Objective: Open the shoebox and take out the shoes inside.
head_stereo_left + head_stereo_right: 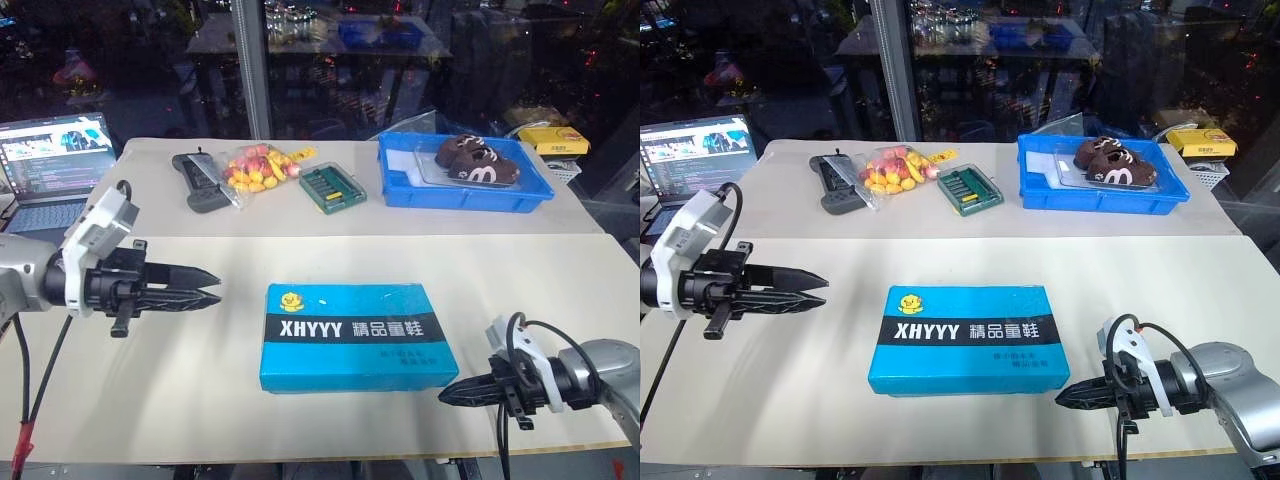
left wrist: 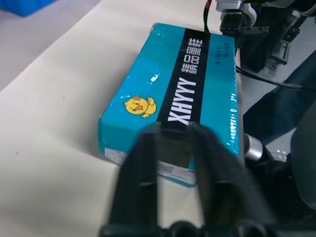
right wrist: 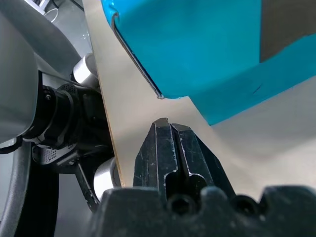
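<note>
Shoebox (image 1: 347,335) lies flat & closed on the near worktop (image 1: 150,380), lid down, label band up; shoes presumably inside, can't see them.

Risks (judgement): lid's free edge isn't obvious from here, so picking the wrong side means prying at the hinge and just shoving the box. Box looks light and nothing pins it, so a one-sided push could slide it toward the worktop edge, which runs close to its front. Closed tips may skate over the glossy lid w/o catching the lip.

Left end effector (image 1: 205,289): fingers partly apart, holding nothing, hovering above the worktop well left of the box, pointing toward it. Right end effector (image 1: 450,396): fingers pressed together, empty, low by the front worktop edge, just beside the box's near right corner, not touching as far as I can tell.
</note>
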`<state>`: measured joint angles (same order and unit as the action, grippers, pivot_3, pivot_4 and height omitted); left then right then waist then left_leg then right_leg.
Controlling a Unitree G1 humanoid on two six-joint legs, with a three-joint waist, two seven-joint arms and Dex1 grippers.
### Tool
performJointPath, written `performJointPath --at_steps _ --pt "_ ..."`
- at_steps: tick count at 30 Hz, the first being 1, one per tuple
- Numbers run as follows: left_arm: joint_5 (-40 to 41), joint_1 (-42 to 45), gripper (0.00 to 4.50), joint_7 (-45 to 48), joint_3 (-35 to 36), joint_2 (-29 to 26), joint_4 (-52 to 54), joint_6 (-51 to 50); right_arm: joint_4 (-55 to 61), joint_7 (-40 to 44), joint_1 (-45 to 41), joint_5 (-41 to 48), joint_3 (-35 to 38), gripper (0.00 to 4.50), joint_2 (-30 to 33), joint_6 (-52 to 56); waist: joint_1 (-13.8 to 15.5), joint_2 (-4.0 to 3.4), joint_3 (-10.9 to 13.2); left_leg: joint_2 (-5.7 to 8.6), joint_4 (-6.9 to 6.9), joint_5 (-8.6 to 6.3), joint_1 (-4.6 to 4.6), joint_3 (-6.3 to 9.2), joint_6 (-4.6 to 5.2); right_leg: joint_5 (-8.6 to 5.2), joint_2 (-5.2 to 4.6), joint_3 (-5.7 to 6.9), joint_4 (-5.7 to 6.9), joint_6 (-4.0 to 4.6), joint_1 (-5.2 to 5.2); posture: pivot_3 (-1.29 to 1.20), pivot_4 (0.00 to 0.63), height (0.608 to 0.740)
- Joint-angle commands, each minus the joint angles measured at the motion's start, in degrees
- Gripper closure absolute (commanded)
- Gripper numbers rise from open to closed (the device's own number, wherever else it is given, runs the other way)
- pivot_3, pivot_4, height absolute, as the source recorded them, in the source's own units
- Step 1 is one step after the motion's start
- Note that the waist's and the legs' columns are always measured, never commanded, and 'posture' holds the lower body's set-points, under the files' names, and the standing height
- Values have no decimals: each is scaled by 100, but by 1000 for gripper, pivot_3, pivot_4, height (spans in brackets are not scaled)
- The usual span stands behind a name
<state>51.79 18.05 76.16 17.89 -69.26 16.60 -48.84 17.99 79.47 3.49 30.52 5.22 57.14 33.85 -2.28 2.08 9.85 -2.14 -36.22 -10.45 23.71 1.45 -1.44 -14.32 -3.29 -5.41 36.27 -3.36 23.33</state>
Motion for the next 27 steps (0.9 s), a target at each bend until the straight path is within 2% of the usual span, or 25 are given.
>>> performJointPath --at_steps 1,4,5,12,15,18,22,25,27 --pt "100 211 1225 83 230 -197 14 -38 -15 -211 -257 137 16 4500 -282 -141 -9 1 0 -1 -1 0 -1 0 0 0 1 0 1 1 0 0 150 740" --pt "100 226 215 264 310 -357 -76 -57 66 -224 -436 467 268 4500 -370 73 -29 1 1 0 -3 0 -1 -1 0 1 1 -1 5 2 1 0 150 740" --pt "128 237 33 322 350 -422 -129 -105 103 -231 -516 609 361 4500 -378 155 -35 0 2 0 -3 0 -3 -2 0 1 1 -2 5 3 1 0 150 740" --pt "369 270 33 587 901 -778 -217 -410 63 -333 -1490 1916 776 4500 -550 861 -42 9 25 -3 -7 1 -1 -2 0 -5 5 -4 55 11 27 0 150 740" --pt "518 145 33 658 1303 -843 -150 -642 -213 -489 -2284 2356 737 4500 -811 1060 -37 7 26 -10 -6 1 -4 -1 0 -8 11 -3 63 17 30 0 150 740" --pt "703 -31 33 687 1752 -815 4 -912 -973 -909 -3321 1919 255 4500 -1325 965 -95 15 31 -11 -7 1 -1 -4 0 -8 12 -5 69 17 37 0 150 740" --pt "837 -306 33 704 2170 -760 205 -1150 -2101 -1632 -4182 526 -407 4500 -1872 100 -141 16 38 -24 -15 5 13 -7 -4 0 23 -5 83 25 67 0 150 740" --pt "805 -827 33 899 2747 -638 507 -1367 -3762 -2884 -5115 -737 -736 4500 -2481 -927 -195 11 45 -29 -17 6 21 -14 -6 1 27 -10 87 31 83 0 150 740" --pt "770 -1158 33 950 3041 -522 694 -1464 -4020 -2829 -5337 -839 -705 4500 -2563 -1026 -203 7 52 -29 -15 9 40 -16 -11 13 28 -15 86 37 101 0 150 740"
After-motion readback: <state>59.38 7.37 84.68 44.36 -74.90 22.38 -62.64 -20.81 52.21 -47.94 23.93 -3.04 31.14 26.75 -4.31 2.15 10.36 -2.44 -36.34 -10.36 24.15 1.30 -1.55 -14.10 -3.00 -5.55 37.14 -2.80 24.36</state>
